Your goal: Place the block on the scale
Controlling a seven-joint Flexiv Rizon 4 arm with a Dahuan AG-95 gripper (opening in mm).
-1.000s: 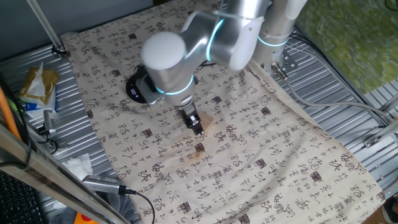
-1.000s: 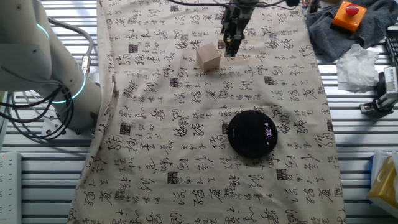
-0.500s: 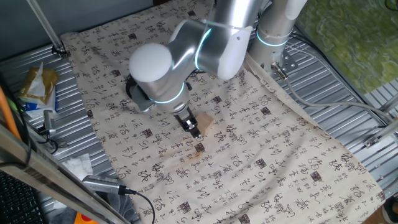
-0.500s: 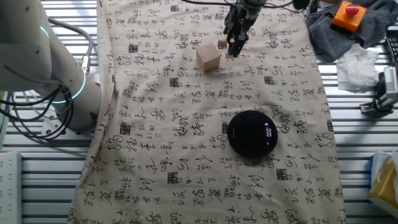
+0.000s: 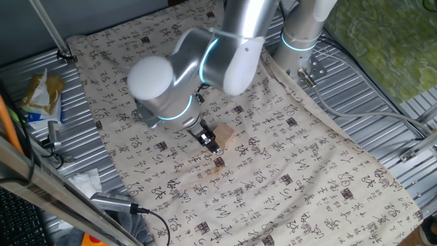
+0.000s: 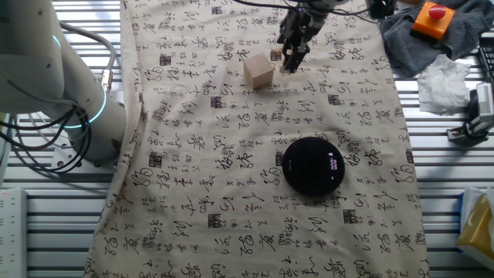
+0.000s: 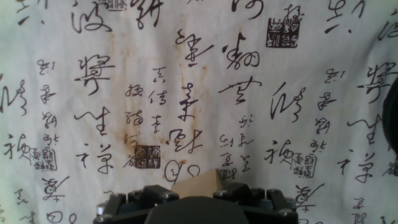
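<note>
The block (image 6: 258, 71) is a pale tan cube lying on the printed cloth. It also shows in both fixed views (image 5: 225, 134) and at the bottom edge of the hand view (image 7: 196, 182), partly behind the hand's body. My gripper (image 6: 291, 62) hangs tilted just right of the block, fingertips low near the cloth, fingers close together and holding nothing; it also shows in both fixed views (image 5: 211, 142). The scale (image 6: 312, 165) is a black disc with a small white display, lying on the cloth well nearer the camera than the block. In one fixed view the arm hides it.
A cloth with black characters (image 6: 231, 193) covers the table, with a brown stain (image 5: 218, 164) near the block. A grey rag, an orange box with a red button (image 6: 431, 18) and white tissue (image 6: 444, 81) lie off the cloth's right edge. The arm's base (image 6: 46, 77) stands at left.
The arm's big joint has swung left in one fixed view and the gripper has tilted, its tips staying beside the block. The block and the scale have not moved.
</note>
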